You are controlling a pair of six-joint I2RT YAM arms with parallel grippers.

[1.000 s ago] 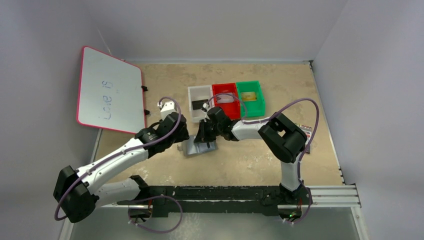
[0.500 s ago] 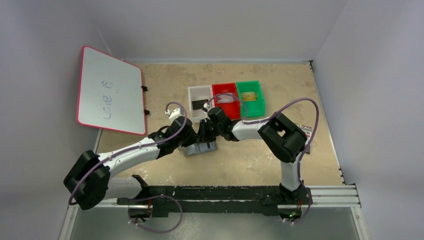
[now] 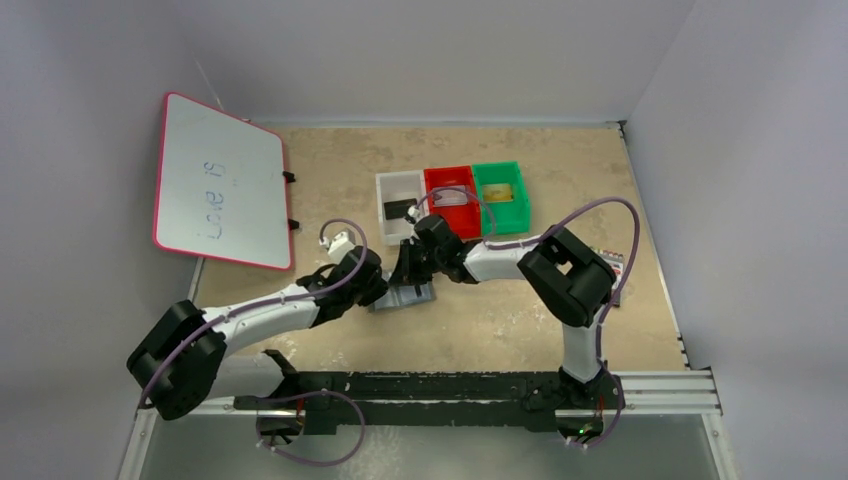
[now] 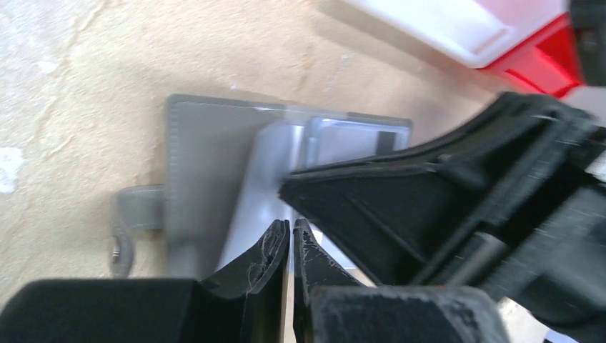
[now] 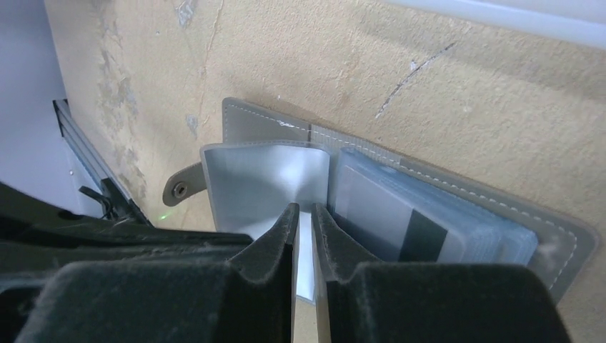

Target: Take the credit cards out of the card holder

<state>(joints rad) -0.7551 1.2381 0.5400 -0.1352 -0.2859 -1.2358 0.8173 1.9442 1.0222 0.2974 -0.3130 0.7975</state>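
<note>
The grey card holder [image 3: 402, 297] lies open on the table. In the right wrist view its stitched cover [image 5: 564, 243] and shiny sleeves show. A silvery-grey card [image 5: 389, 214] with a black stripe sits in the right-hand pockets. My right gripper [image 5: 304, 213] is shut on a clear sleeve at the holder's fold. My left gripper [image 4: 291, 227] is shut on the raised left sleeve [image 4: 250, 179], close against the right gripper's fingers. A black card [image 3: 399, 208] lies in the white tray [image 3: 390, 183]. A gold-yellow card [image 3: 501, 192] lies in the green tray [image 3: 516, 215].
A red tray [image 3: 462, 218] stands between the white and green trays, just behind the two grippers. A pink-framed whiteboard [image 3: 220, 180] leans at the left. A marker pack [image 3: 612, 268] lies at the right, behind the right arm's elbow.
My left gripper has come down and to the right from beside the holder onto its left sleeve. The right gripper has stayed at the holder's fold.
</note>
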